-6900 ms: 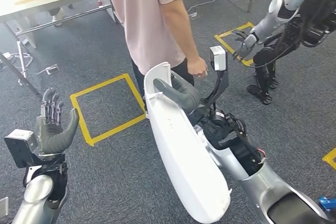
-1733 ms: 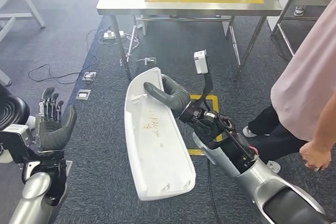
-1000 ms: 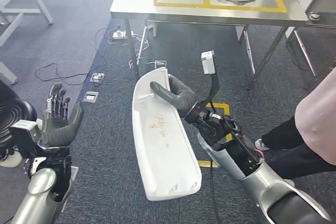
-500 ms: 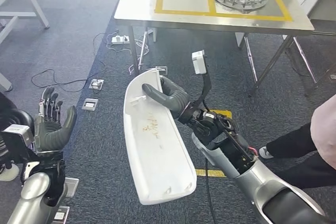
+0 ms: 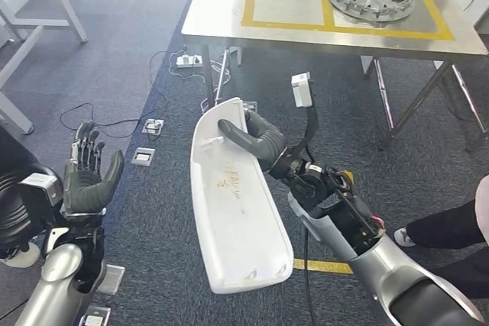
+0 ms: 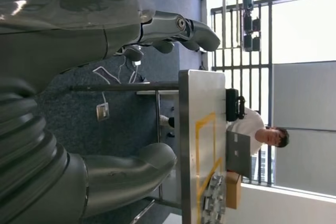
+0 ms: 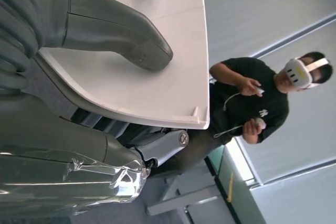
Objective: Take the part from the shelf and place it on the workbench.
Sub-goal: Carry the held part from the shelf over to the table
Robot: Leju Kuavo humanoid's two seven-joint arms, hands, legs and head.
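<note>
Head view: right hand (image 5: 254, 139) grips the part (image 5: 236, 204), surface (image 5: 276, 24) at 12.
Long, stiff, light panel; end grip risks sagging. Left hand (image 5: 86, 181) spread, empty.

The robot's silver right arm (image 5: 369, 253) reached forward from the lower right, its grey many-fingered right hand (image 5: 257, 141) clamped on the right edge at the far end of the long white moulded plastic part (image 5: 236, 204), thick thumb laid over the inner face (darker fingers underneath, seen from the right wrist). The silver left arm (image 5: 60, 284) was bent upward at the lower left, and the grey left hand (image 5: 88, 177) stood upright, fingers apart and holding nothing.
</note>
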